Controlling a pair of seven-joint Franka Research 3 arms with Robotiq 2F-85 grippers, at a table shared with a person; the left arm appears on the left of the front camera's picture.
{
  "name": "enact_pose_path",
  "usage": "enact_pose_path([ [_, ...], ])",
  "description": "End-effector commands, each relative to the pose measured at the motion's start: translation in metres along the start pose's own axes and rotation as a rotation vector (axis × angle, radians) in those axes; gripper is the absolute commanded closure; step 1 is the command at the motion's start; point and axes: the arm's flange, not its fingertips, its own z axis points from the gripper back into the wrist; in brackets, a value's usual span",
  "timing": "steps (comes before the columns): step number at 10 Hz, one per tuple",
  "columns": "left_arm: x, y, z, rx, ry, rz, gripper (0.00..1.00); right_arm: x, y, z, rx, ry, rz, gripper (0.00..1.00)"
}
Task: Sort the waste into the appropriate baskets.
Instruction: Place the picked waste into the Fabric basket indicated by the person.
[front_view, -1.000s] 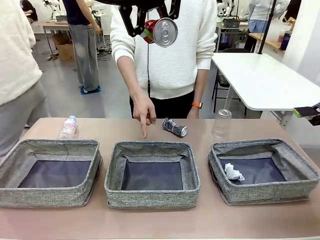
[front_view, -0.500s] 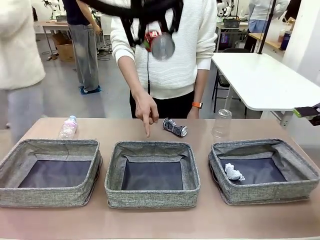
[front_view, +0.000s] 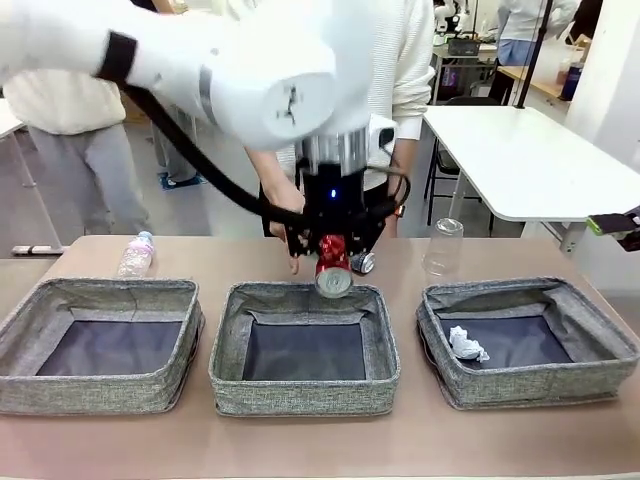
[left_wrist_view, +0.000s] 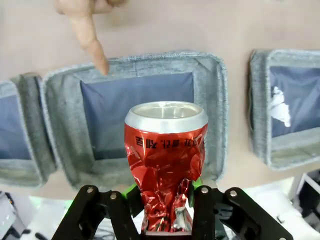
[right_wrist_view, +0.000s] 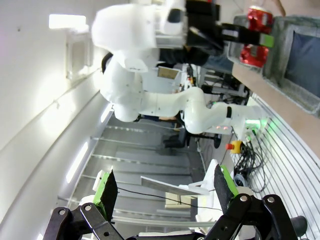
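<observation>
- The left gripper (left_wrist_view: 164, 189) clamps its green pads on the crumpled lower half of the crushed red can (left_wrist_view: 165, 150), smooth silver round end pointing away from the wrist.
- Just beyond the can lies the middle basket (left_wrist_view: 62, 130): grey woven fabric, rumpled walls, dark flat bottom. A person's finger (left_wrist_view: 92, 42) points at its rim.
- The right gripper (right_wrist_view: 167, 192) gapes wide, holding nothing.
- A second ago the can hung high before the person's chest; now it is low over the basket's far rim.

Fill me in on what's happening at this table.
The left tool grips a crushed red can above the middle basket, where a person's finger points at its rim. The right tool hangs open, off to the side. A paper wad lies in the right basket. A bottle, cup and second can wait on the table behind.
</observation>
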Motion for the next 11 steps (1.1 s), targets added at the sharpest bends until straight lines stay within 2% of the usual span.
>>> enact_pose_path([
  [1,0.004,0.008,0.003,0.038,-0.036,0.052,0.73,0.003,0.007,-0.002,0.018,-0.006,-0.008,0.0],
  [7,0.002,0.013,-0.011,0.1,0.001,0.072,0.73,0.003,0.007,-0.002,0.018,-0.006,-0.008,0.0],
  [8,0.003,0.015,-0.011,0.121,0.001,0.065,0.15,0.003,0.007,-0.002,0.018,-0.006,-0.008,0.0],
  [9,0.004,0.015,-0.011,0.12,-0.002,0.069,0.15,0.003,0.007,-0.002,0.018,-0.006,-0.008,0.0],
  [10,0.005,0.015,-0.011,0.123,-0.004,0.074,0.0,0.003,0.007,-0.002,0.018,-0.006,-0.008,0.0],
  [11,0.005,0.015,-0.011,0.116,-0.004,0.076,0.11,0.003,0.007,-0.002,0.018,-0.006,-0.008,0.0],
])
